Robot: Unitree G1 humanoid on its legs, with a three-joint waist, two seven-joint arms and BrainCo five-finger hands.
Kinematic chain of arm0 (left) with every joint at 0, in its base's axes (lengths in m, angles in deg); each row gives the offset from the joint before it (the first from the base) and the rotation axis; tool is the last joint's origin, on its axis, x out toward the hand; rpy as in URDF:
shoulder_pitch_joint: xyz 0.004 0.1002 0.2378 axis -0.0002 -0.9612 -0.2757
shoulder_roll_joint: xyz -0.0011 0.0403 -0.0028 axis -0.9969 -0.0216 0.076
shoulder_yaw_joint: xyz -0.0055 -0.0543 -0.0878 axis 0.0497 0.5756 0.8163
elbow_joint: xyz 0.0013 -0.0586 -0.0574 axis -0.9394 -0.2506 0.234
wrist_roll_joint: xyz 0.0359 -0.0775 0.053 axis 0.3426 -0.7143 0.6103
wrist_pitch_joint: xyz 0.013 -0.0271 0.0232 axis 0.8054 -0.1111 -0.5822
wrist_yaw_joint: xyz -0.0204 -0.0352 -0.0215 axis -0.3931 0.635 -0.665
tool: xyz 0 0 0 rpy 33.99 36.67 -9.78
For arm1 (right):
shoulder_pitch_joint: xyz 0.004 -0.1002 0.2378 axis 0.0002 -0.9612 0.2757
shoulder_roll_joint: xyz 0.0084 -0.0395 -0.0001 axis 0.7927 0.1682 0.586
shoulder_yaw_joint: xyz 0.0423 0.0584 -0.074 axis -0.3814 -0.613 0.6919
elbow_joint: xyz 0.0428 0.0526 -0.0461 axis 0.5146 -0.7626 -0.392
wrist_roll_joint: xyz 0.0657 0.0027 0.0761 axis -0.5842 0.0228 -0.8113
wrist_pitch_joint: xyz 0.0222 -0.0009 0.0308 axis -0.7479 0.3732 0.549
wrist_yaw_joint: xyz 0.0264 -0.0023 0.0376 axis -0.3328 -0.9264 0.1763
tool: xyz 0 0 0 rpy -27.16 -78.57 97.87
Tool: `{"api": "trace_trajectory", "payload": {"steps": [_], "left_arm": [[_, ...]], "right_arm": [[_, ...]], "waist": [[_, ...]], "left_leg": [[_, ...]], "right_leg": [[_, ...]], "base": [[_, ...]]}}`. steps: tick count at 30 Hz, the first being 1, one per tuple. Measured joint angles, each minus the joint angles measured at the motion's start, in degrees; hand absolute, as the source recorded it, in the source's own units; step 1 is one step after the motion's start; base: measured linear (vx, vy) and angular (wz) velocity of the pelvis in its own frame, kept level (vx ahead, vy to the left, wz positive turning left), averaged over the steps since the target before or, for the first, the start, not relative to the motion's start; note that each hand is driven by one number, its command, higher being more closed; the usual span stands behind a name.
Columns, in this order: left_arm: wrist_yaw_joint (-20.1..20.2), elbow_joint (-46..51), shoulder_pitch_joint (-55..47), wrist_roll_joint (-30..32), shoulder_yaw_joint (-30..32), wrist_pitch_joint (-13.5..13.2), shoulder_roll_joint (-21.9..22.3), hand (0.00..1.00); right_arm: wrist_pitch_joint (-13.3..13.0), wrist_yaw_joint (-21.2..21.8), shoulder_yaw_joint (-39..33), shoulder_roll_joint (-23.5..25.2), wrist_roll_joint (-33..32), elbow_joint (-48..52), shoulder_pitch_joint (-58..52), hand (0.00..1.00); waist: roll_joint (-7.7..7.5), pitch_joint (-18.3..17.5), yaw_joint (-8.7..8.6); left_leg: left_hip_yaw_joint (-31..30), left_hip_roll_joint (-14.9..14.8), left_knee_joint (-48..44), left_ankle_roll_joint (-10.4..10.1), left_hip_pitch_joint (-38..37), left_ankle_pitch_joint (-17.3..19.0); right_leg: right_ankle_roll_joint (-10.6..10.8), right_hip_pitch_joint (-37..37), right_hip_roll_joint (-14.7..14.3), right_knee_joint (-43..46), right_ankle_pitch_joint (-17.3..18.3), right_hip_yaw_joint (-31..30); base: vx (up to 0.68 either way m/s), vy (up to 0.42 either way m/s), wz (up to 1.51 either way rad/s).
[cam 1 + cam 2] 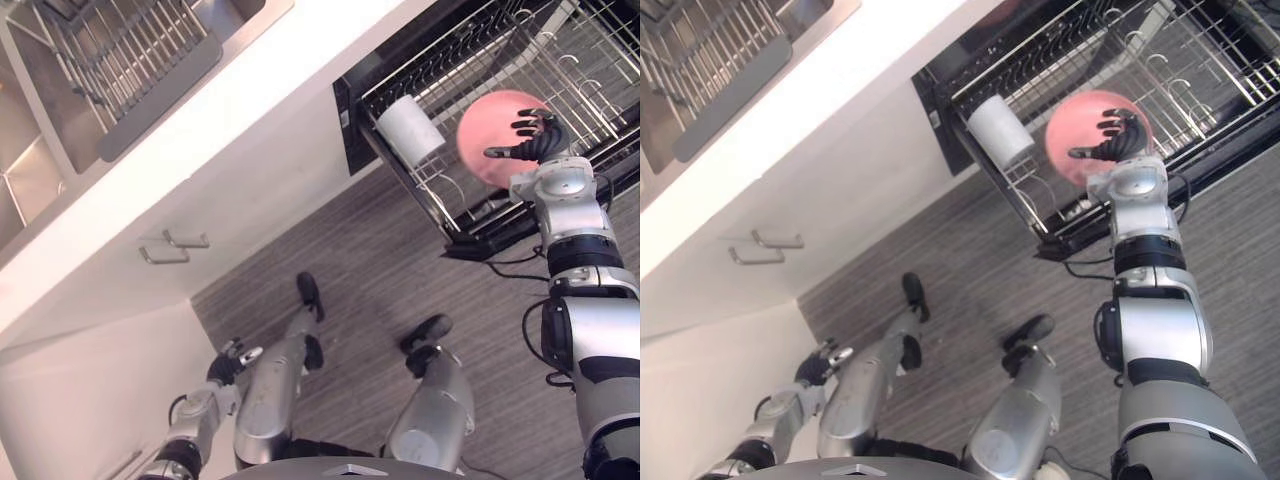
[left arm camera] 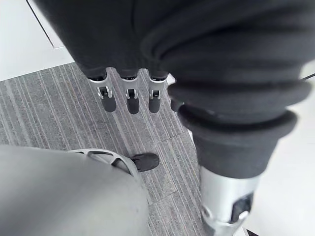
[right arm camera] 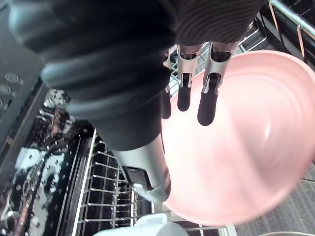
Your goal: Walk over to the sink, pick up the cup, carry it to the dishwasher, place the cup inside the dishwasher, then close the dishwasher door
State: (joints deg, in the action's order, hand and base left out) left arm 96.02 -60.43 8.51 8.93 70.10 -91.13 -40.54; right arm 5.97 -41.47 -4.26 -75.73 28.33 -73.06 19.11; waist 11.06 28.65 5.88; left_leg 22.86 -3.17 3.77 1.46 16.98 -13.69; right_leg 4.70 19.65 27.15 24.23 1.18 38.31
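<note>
R hand (image 1: 535, 135) is held open over a pink bowl (image 1: 480, 130). Its fingers (image 3: 207, 98) are kept straight and the thumb is spread apart. Nothing is grasped. Whether the fingertips touch the bowl can't be told.

The white cup (image 1: 410, 128) is set in the dishwasher rack (image 1: 450, 60). It sits just beside the bowl on the hand's thumb side, apart from the hand. The bowl is propped in the same rack, under the fingers.

L hand (image 1: 228, 362) is hung low, well apart from the R hand. Its fingers (image 2: 128, 98) are relaxed and nothing is held.

Counted: 1 cup, 1 pink bowl, 1 wire rack w/ both in it. Also 2 cabinet handles (image 1: 175, 247), seen much nearer the L hand than the R hand. 1 sink (image 1: 60, 130) is set in the white counter (image 1: 280, 70), far from the R hand on its thumb side, w/ a wire drainer (image 1: 130, 50) inside. Grey striped floor (image 1: 380, 270) lies below both hands.
</note>
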Motion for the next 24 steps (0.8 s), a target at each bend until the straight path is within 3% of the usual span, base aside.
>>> {"api": "trace_trajectory", "payload": {"steps": [3,5,8,12,15,16,20,24], "left_arm": [[0.5,1.54,-1.38,0.0,0.14,-0.06,0.01,0.0],[0.51,1.64,-1.51,0.0,0.49,0.01,0.07,0.0],[0.41,2.21,-2.18,0.0,1.34,-0.03,0.21,0.0],[0.08,2.7,-5.18,0.09,2.13,-0.5,0.3,0.0],[-0.13,2.04,-6.95,0.4,3.64,-0.77,0.25,0.0],[-0.18,1.84,-7.99,0.7,3.74,-0.81,0.13,0.0],[-0.22,-0.41,-9.99,1.24,5.86,-1.77,-0.12,0.0],[-0.16,-1.4,-10.34,1.22,5.9,-1.79,-0.89,0.0]], "right_arm": [[-0.41,3.52,-1.94,0.11,-2.81,4.17,-0.79,0.0],[-3.06,4.94,-3.64,0.2,-3.72,9.86,-2.58,0.0],[-4.64,4.53,-7.1,0.63,-7.1,15.59,-5.09,0.0],[-7.4,-1.74,-17.06,1.76,-12.65,22.41,-10.35,0.0],[-7.76,-6.39,-20.86,1.76,-13.7,22.29,-13.36,0.0],[-7.45,-8.4,-22.62,1.76,-14.42,22.21,-15.19,1.0],[-4.85,-13.45,-28.57,1.88,-20.19,20.41,-21.74,1.0],[-2.39,-15.28,-30.98,2.86,-26.89,12.83,-27.19,1.0]], "waist": [[0.0,0.0,-0.95],[-0.02,0.01,-1.48],[-0.06,0.04,-1.92],[-0.37,0.07,-3.2],[-1.11,-0.05,-4.22],[-1.77,-0.4,-4.67],[-4.02,-1.97,-6.11],[-5.17,-2.95,-7.07]], "left_leg": [[-0.39,0.15,0.56,-0.15,-1.88,0.09],[-0.46,0.09,0.6,-0.56,-3.39,0.39],[-0.47,-0.29,0.66,-0.95,-5.3,0.69],[0.29,-1.46,0.7,-1.34,-8.45,0.97],[1.16,-2.02,0.71,-1.49,-10.13,1.08],[1.77,-2.27,0.71,-1.56,-10.73,1.12],[4.42,-3.07,1.07,-2.4,-12.2,1.84],[5.34,-3.68,1.08,-2.65,-12.31,2.28]], "right_leg": [[0.32,-1.84,0.03,0.0,0.29,0.15],[0.54,-3.56,0.0,-0.41,0.48,0.34],[0.67,-6.01,-0.68,-1.51,0.45,0.75],[1.22,-10.54,-2.65,-4.37,-0.35,1.6],[1.65,-12.35,-3.39,-5.05,-0.82,1.52],[1.66,-12.83,-3.59,-5.23,-0.82,1.36],[1.58,-13.56,-4.61,-5.99,-0.72,0.42],[1.28,-13.26,-5.18,-6.09,-0.24,-0.01]], "base": [[-0.01,-0.066,0.01],[-0.01,-0.059,0.01],[0.01,-0.063,0.01],[0.06,-0.091,-0.01],[0.06,-0.086,-0.1],[0.05,-0.096,-0.16],[0.02,-0.075,-0.15],[-0.02,-0.051,-0.09]]}}
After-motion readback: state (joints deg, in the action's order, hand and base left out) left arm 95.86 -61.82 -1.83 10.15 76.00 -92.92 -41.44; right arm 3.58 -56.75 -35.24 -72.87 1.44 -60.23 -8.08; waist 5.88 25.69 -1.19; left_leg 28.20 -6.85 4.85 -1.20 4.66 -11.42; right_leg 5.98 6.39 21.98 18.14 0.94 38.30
